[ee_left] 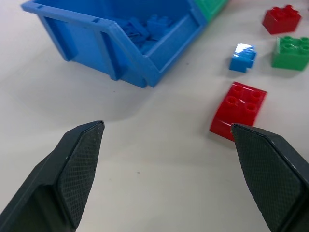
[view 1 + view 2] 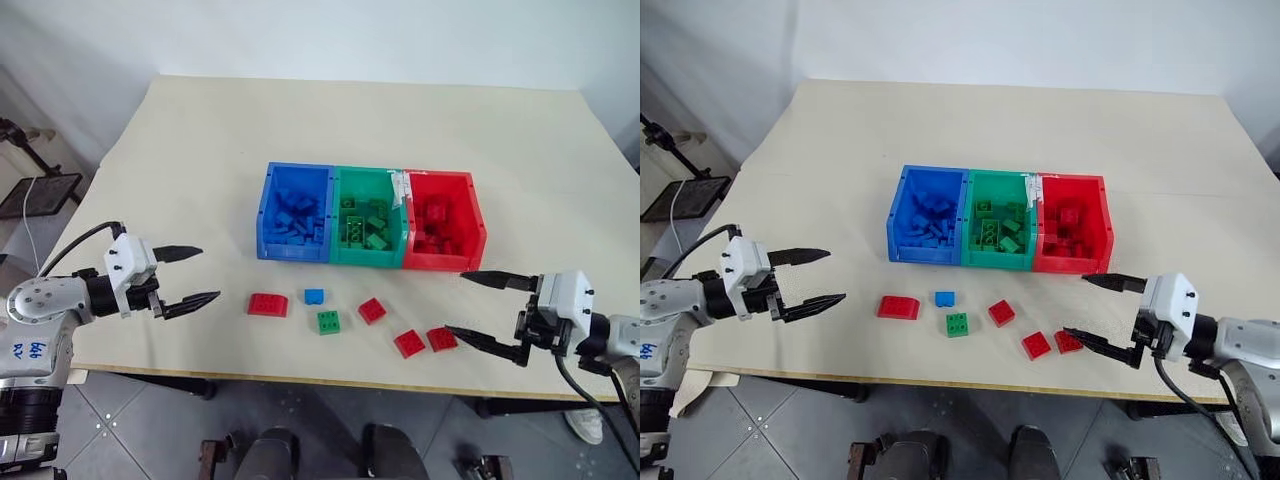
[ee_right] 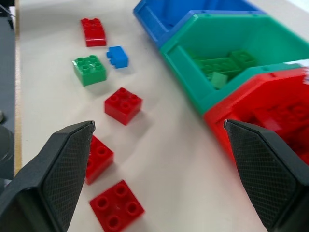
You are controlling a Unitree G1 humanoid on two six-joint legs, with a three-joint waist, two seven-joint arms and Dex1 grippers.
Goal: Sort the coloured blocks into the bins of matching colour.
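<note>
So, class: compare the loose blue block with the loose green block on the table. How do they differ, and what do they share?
Colour: the blue block is blue, the green block green. Size: the blue block looks smaller than the green block. Place: the blue block lies nearer the bins; the green block lies nearer the table's front edge. Studs: the green block shows four on top; the blue block's cannot be counted. Shared: both rest on the table, outside the bins, untouched by either gripper.

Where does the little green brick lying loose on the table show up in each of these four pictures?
Left eye view: green brick, front of table, below the green bin.
Right eye view: green brick, same spot, in front of the green bin.
Left wrist view: far right edge.
Right wrist view: upper left.
Shared landmark: the small blue brick just beside it.
</note>
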